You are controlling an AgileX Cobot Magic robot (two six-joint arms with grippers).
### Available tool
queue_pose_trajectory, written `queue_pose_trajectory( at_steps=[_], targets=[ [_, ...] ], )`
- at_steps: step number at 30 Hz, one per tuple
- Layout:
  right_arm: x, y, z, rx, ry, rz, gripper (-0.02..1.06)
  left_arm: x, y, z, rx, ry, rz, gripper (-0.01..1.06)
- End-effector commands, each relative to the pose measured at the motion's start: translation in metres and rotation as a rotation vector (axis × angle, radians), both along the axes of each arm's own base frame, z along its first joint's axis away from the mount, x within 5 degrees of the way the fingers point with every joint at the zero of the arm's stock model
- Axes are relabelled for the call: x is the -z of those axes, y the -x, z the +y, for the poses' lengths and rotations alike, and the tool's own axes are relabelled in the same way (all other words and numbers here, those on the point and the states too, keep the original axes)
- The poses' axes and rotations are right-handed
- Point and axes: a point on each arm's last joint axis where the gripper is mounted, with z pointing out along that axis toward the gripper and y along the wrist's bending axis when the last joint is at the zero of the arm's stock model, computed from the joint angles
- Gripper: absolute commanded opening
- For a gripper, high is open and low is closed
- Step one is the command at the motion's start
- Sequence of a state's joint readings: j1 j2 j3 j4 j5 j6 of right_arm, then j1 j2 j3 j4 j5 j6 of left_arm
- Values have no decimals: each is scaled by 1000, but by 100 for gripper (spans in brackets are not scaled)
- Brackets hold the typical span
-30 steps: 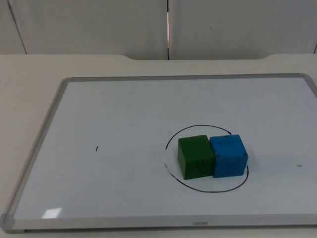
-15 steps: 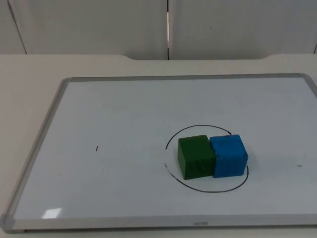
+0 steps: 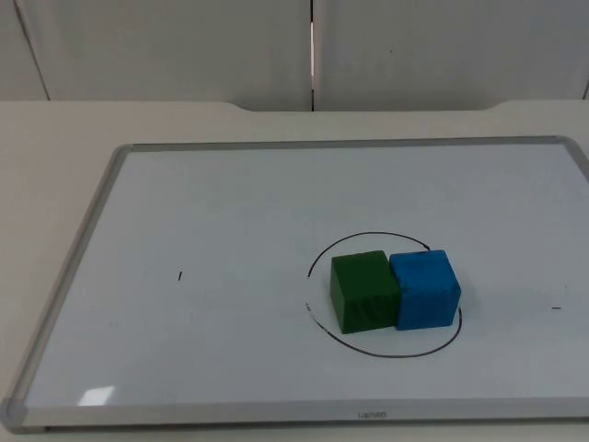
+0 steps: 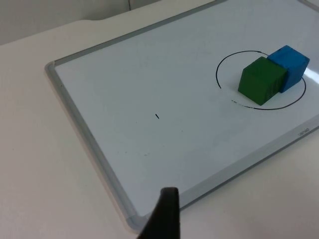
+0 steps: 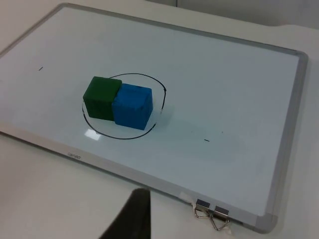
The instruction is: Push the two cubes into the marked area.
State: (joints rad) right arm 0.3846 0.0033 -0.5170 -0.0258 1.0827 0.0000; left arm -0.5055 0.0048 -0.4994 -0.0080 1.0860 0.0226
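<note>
Left gripper (image 4: 162,219), right gripper (image 5: 129,216): both waiting off whiteboard (image 3: 230,203), finger state unclear. Green cube (image 3: 364,291), blue cube (image 3: 425,289) touching inside circle (image 3: 317,253), lower right of top view. Pushing looks finished; no further move needed.

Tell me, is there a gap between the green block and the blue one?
No: in the top view the green cube and the blue cube sit pressed side by side, faces touching, inside the drawn circle on the whiteboard.
</note>
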Motion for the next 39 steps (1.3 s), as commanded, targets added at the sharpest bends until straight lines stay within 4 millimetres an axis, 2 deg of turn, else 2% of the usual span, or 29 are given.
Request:
queue_pose_trajectory(
  at_steps=[1,5,8,11,39],
  targets=[
    [0,0,0,6,3,-6,102,0,0,0,5,8,-9,81],
    [0,0,0,6,3,-6,105,0,0,0,5,8,-9,81],
    [0,0,0,6,3,-6,105,0,0,0,5,8,-9,85],
    [0,0,0,6,3,-6,105,0,0,0,5,8,-9,106],
    [0,1,1,0,-16,1,105,0,0,0,5,8,-9,105]
  ],
)
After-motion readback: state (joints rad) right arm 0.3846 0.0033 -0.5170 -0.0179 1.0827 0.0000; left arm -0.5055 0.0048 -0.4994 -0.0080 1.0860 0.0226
